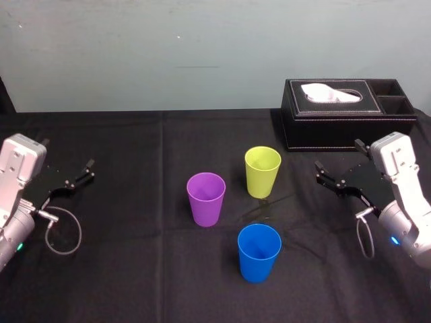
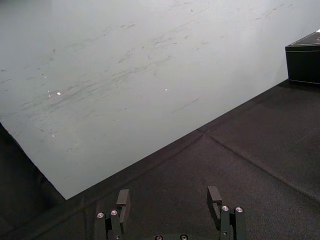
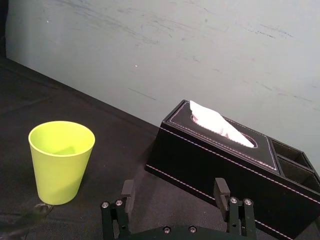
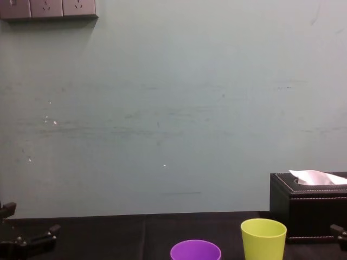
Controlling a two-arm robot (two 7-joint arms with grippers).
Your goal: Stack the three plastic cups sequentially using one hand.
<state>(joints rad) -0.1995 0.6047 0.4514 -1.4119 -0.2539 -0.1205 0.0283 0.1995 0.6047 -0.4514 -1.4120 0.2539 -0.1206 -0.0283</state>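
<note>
The three cups are standing upright on the black counter (image 1: 128, 276), mouths up, none touching another and none nested. The tissue box (image 1: 347, 124) is sitting at the back of the counter toward the robot's right, against the pale wall (image 1: 135, 54), and it is serving here as the marker for everything else.

The yellow-green cup (image 1: 262, 172) is standing nearest the box, a little in front of its left end; in the right wrist view it is showing beside that same end with bare cloth between them. The purple cup (image 1: 206, 200) is standing farther from the box, to the left of the yellow-green one and slightly closer to the robot. The blue cup (image 1: 259, 253) is standing farthest forward from the box, in front of the yellow-green one. A white tissue (image 1: 330, 93) is poking out of the box's top slot, and two small open compartments (image 1: 394, 95) are sitting at the box's right end.

The right hand (image 3: 174, 183) is hovering just in front of the box's left half, pointing toward the box and the wall, with its fingers spread wide and nothing between them. The left hand (image 2: 169, 192) is hanging well apart from the box, out at the far left of the counter, its fingers likewise parted and holding nothing. Neither hand is touching a cup. A loop of grey cable (image 1: 62, 232) is dangling from the left arm's wrist above the cloth.
</note>
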